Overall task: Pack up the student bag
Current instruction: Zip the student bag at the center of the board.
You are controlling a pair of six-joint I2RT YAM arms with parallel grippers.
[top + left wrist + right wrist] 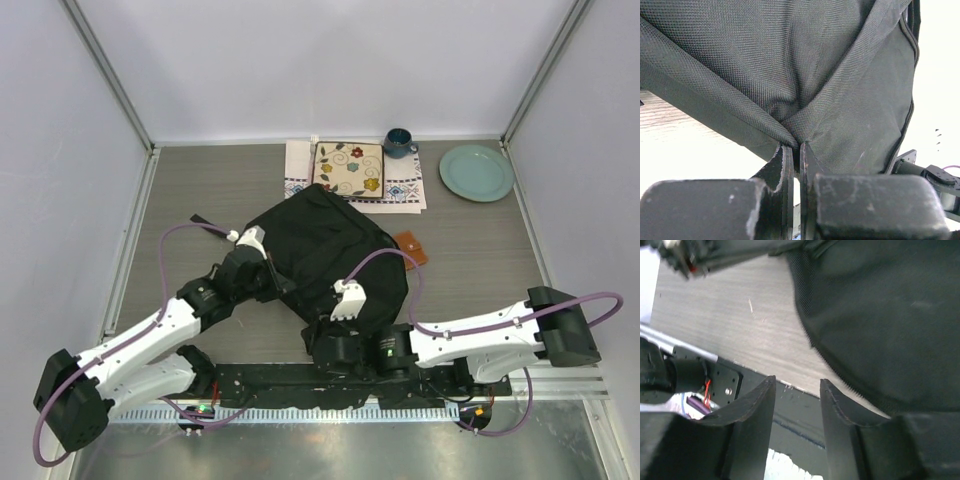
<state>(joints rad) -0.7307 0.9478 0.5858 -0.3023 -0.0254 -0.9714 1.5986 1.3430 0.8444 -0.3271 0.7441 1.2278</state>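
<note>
The student bag (pixel 335 250) is a large black fabric backpack lying in the middle of the table. My left gripper (pixel 278 282) is at its left edge. In the left wrist view, that left gripper (pixel 799 146) is shut on a pinched fold of the bag's black fabric (pixel 790 75), which rises above the jaws. My right gripper (pixel 318 335) sits at the bag's near edge. In the right wrist view, the right gripper (pixel 797 382) stands open with nothing between its fingers, and the bag's zipped edge (pixel 880 315) lies just to the right of them.
A floral square pad (pixel 349 168) lies on a patterned cloth (pixel 298 170) behind the bag. A blue mug (pixel 398 142) and a teal plate (pixel 476 172) stand at the back right. A brown wallet (pixel 411 247) lies beside the bag's right edge. The black base rail (pixel 330 385) runs along the near edge.
</note>
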